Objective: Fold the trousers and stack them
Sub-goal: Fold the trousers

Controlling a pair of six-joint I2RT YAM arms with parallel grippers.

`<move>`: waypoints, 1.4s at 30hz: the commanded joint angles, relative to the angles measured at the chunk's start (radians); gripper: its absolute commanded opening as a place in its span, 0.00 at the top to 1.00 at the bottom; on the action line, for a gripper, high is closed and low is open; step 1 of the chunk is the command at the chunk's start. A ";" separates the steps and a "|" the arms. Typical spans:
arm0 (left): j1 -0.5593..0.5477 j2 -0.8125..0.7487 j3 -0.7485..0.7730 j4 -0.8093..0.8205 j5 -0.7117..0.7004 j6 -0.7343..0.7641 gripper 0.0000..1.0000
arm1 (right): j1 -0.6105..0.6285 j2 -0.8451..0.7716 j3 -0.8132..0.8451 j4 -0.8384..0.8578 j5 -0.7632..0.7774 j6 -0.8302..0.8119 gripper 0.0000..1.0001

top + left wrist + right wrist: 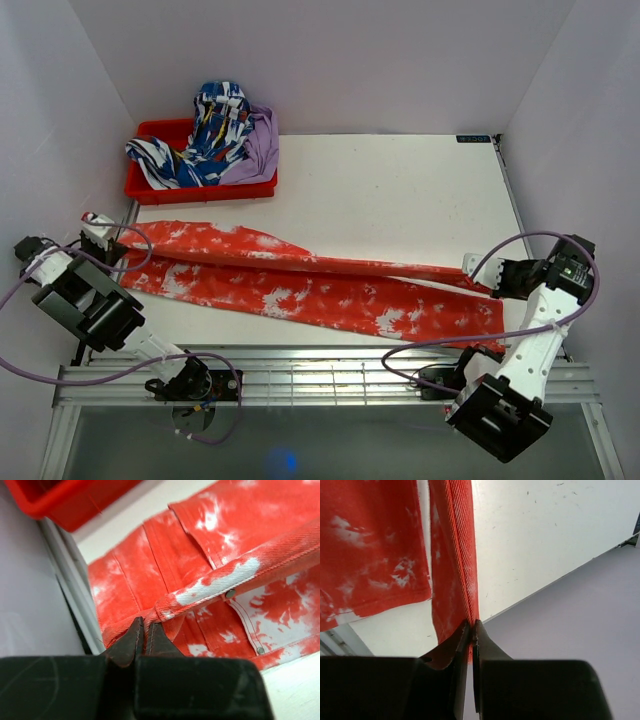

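Where the surface meets its near edge, one pair of trousers lies lengthwise, reaching from the left edge almost to the right edge.

Item 1: trousers, orange-red fabric with white tie-dye blotches.
- Waistband end at the left edge, leg ends toward the right edge.
- One leg lies flat, closest to the near edge.
- The other leg shows as a narrow drawn-out band just behind it, running from the left jaws to the right jaws.
- In the left wrist view the waistband shows a pocket seam and a metal stud.

Item 2: left arm, at the left edge.
- Left jaws are closed tight on a fold of the waistband, with red cloth pinched between the two tips.

Item 3: right arm, at the right edge.
- Right jaws are closed tight on the end of the drawn-out leg, gripping along its stitched seam.
- The flat leg's hem lies beside it, not gripped.

Item 4: red bin, at the far-left corner, apart from the trousers.
- It holds a blue-and-white patterned garment, heaped above the rim.
- It also holds a plain purple garment, draped at the bin's right side and touching the patterned one.
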 commanded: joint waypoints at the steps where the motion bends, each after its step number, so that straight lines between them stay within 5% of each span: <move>1: 0.063 -0.002 0.116 -0.013 0.058 0.038 1.00 | -0.034 -0.071 -0.017 -0.053 0.084 -0.177 0.92; 7: 0.141 0.035 0.057 -0.138 -0.020 0.307 1.00 | -0.038 -0.191 -0.244 -0.073 0.188 -0.282 0.92; 17: 0.150 0.043 -0.249 0.017 -0.238 0.506 1.00 | -0.038 -0.343 -0.577 0.074 0.285 -0.403 0.92; 27: 0.078 0.049 -0.244 0.077 -0.350 0.398 0.89 | -0.038 -0.147 -0.568 0.315 0.320 -0.316 0.92; 37: -0.087 -0.008 -0.254 0.028 -0.425 0.381 0.62 | -0.035 0.120 -0.453 0.511 0.329 -0.297 0.89; 41: -0.146 -0.005 -0.223 -0.004 -0.439 0.348 0.55 | -0.002 0.244 -0.422 0.602 0.367 -0.262 0.80; 42: -0.155 -0.005 -0.220 -0.013 -0.454 0.350 0.53 | 0.008 0.266 -0.413 0.613 0.377 -0.250 0.71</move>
